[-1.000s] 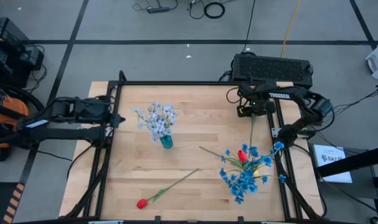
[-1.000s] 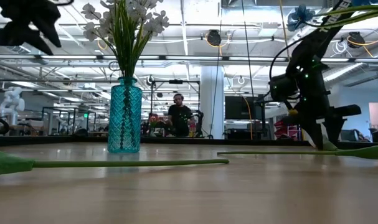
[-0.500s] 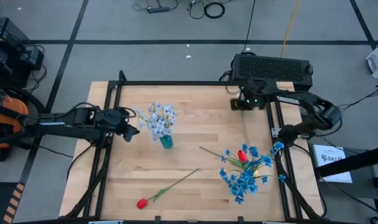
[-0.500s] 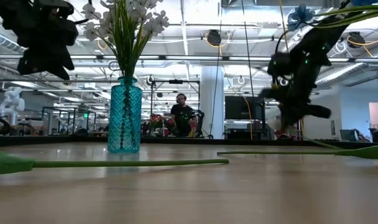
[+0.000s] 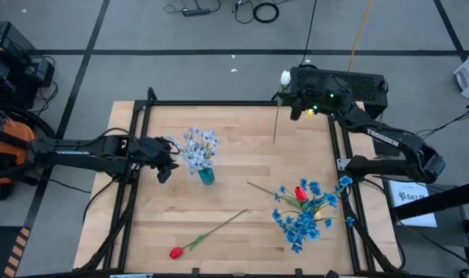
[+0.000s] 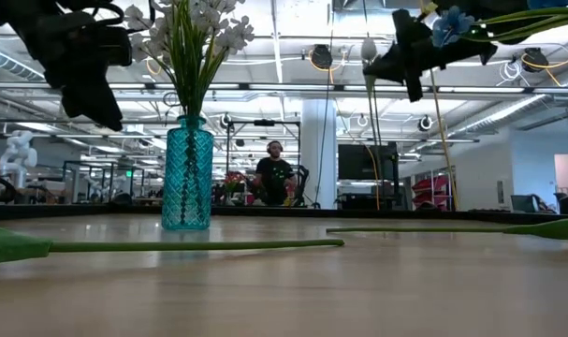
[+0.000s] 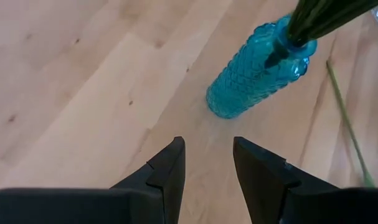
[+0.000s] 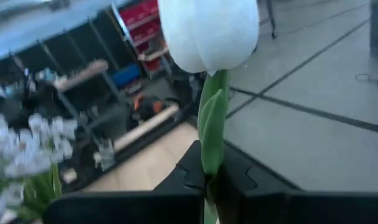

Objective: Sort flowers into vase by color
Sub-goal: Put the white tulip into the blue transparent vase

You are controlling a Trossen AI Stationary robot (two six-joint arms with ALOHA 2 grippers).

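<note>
A teal glass vase (image 5: 206, 176) stands on the wooden table with pale blue-white flowers (image 5: 195, 148) in it. My left gripper (image 5: 164, 161) hovers open just left of it; in the left wrist view the vase (image 7: 257, 68) lies ahead of the gripper (image 7: 207, 168). My right gripper (image 5: 296, 91), high over the far right corner, is shut on a white tulip (image 5: 285, 77). One red tulip (image 5: 176, 252) lies flat near the front edge. Bright blue flowers (image 5: 304, 215) and another red tulip (image 5: 300, 193) lie in a heap at the right. My right gripper pinches the white tulip's green stem (image 8: 211, 134) just below the bud (image 8: 208, 31), between its two fingers (image 8: 187, 175). The fingers reach about level and lie across the stem. The bud stands up above them, and the long stem (image 6: 443, 150) hangs down slanted below.
A black frame (image 5: 219, 103) runs around the table. A black box (image 5: 338, 81) sits beyond the far right corner. The stems of the lying flowers (image 6: 190, 245) stretch across the near table. A person (image 6: 275, 178) stands far off in the room behind.
My right gripper has taken hold of the white tulip at the table's right rear, risen toward the far edge and tipped from pointing down to about level, lifting the tulip so its stem hangs. My left gripper has gone right toward the vase, sunk and rolled.
</note>
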